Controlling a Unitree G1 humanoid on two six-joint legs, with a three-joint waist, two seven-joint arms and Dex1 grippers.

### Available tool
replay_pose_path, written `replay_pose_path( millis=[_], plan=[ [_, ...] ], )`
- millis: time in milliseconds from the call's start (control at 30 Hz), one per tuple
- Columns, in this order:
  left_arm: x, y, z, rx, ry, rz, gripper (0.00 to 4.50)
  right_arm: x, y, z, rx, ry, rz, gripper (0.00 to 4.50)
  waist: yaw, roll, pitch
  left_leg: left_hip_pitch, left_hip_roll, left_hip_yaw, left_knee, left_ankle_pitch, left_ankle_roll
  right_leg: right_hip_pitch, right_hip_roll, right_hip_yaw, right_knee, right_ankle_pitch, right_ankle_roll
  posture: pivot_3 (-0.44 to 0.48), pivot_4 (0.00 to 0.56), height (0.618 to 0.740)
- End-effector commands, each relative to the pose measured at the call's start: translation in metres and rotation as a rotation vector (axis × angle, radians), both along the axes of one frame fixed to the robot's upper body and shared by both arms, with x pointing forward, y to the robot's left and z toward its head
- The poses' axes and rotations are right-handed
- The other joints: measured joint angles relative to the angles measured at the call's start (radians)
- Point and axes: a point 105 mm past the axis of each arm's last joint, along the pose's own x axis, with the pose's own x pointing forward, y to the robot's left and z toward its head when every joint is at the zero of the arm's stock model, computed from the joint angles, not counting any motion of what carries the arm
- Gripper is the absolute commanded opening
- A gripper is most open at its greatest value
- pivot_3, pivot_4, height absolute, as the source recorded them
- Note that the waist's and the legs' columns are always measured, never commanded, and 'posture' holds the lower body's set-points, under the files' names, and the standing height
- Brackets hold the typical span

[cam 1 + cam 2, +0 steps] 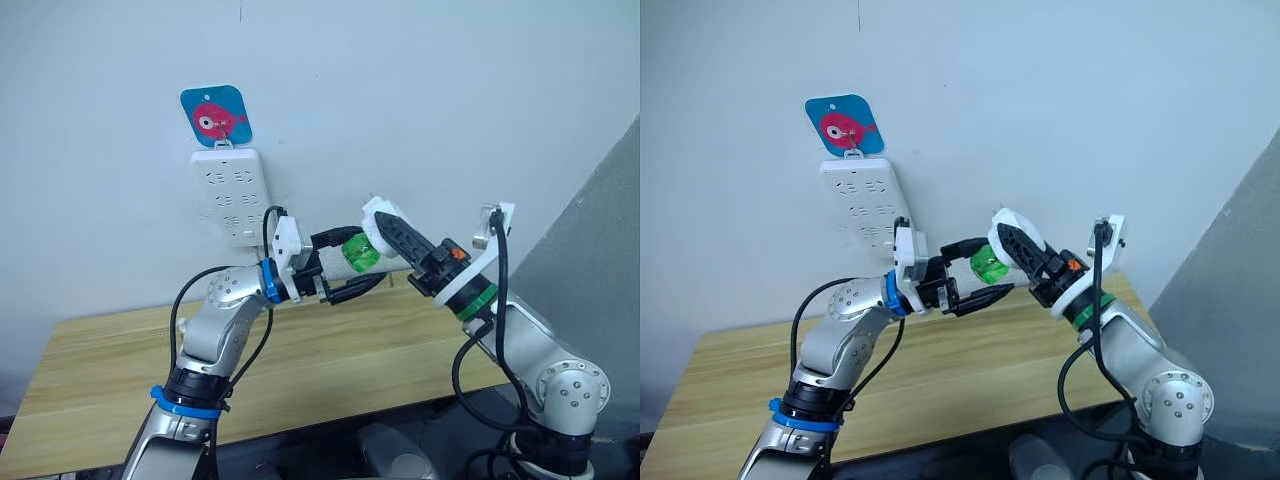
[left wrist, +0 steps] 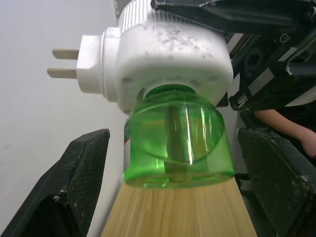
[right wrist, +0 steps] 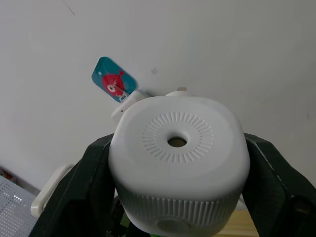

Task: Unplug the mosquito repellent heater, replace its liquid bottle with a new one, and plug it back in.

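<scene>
My right gripper (image 1: 392, 232) is shut on the white mosquito repellent heater (image 3: 177, 158), held in the air above the table, away from the wall. Its two prongs (image 2: 64, 63) are bare. The green liquid bottle (image 2: 177, 143) sits in the heater's underside, with its dark wick showing inside. My left gripper (image 1: 366, 258) is open around the liquid bottle (image 1: 360, 252). One black finger (image 2: 74, 187) stands on each side of it, with a gap to the glass. The new one is out of view.
A white power strip (image 1: 232, 195) hangs on the wall under a blue fish tag (image 1: 216, 117), to the left of and above the grippers. A wooden table (image 1: 350, 350) lies below both arms. A person's arm (image 2: 281, 118) shows behind the heater.
</scene>
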Motion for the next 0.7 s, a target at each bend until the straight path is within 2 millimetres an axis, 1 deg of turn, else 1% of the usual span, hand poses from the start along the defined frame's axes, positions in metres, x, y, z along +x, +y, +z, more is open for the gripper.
replay_pose_path(
  millis=[33,100,200,233,433,500,567,600,700],
  plan=[
    [-0.001,-0.002,0.011,-0.026,-0.041,-0.004,3.91,-0.005,0.002,0.011,0.028,-0.043,0.017,3.09,0.000,0.000,0.000,0.000,0.000,0.000,0.000,0.000,0.000,0.000,0.000,0.000,0.000,0.000,0.000,-0.350,0.052,0.740],
    [0.000,0.000,0.011,-0.027,-0.037,0.002,3.45,-0.005,0.002,0.010,0.028,-0.041,0.014,3.09,0.000,0.000,0.000,0.000,0.000,0.000,0.000,0.000,0.000,0.000,0.000,0.000,0.000,0.000,0.000,-0.349,0.052,0.740],
    [0.001,0.003,0.008,-0.018,-0.029,0.013,2.50,-0.005,0.001,0.010,0.028,-0.042,0.008,3.09,0.000,0.000,0.000,0.000,0.000,0.000,0.000,0.000,0.000,0.000,0.000,0.000,0.000,0.000,0.000,-0.348,0.053,0.740],
    [0.002,0.004,0.007,-0.015,-0.027,0.019,2.26,-0.005,0.001,0.010,0.029,-0.042,0.007,3.09,0.001,0.000,0.000,0.000,0.000,0.000,0.000,0.000,0.000,0.000,0.000,0.000,0.000,0.000,0.000,-0.347,0.053,0.740],
    [0.006,0.007,0.006,-0.005,-0.026,0.042,2.27,-0.007,0.004,0.012,0.037,-0.053,0.035,3.09,0.002,0.000,0.000,0.000,0.000,0.000,0.000,0.000,0.000,0.000,0.000,0.000,0.000,0.000,0.000,-0.344,0.052,0.740],
    [0.007,0.008,0.006,-0.005,-0.033,0.049,2.27,-0.008,0.005,0.013,0.028,-0.067,0.049,3.82,0.002,0.000,0.000,0.000,0.000,0.000,0.000,0.000,0.000,0.000,0.000,0.000,0.000,0.000,0.000,-0.343,0.052,0.740],
    [0.007,0.008,0.007,-0.002,-0.044,0.052,2.27,-0.009,0.004,0.011,0.012,-0.070,0.053,4.44,0.002,0.000,0.000,0.000,0.000,0.000,0.000,0.000,0.000,0.000,0.000,0.000,0.000,0.000,0.000,-0.343,0.051,0.740],
    [0.008,0.009,0.008,0.001,-0.048,0.052,2.27,-0.009,0.002,0.010,0.002,-0.066,0.049,4.49,0.002,0.000,0.000,0.000,0.000,0.000,0.000,0.000,0.000,0.000,0.000,0.000,0.000,0.000,0.000,-0.343,0.051,0.740],
    [0.007,0.014,0.006,0.036,-0.069,0.037,2.27,-0.011,-0.011,0.000,-0.055,-0.033,0.055,4.50,0.004,0.000,0.000,0.000,0.000,0.000,0.000,0.000,0.000,0.000,0.000,0.000,-0.001,0.000,0.000,-0.342,0.053,0.740]
  ],
)
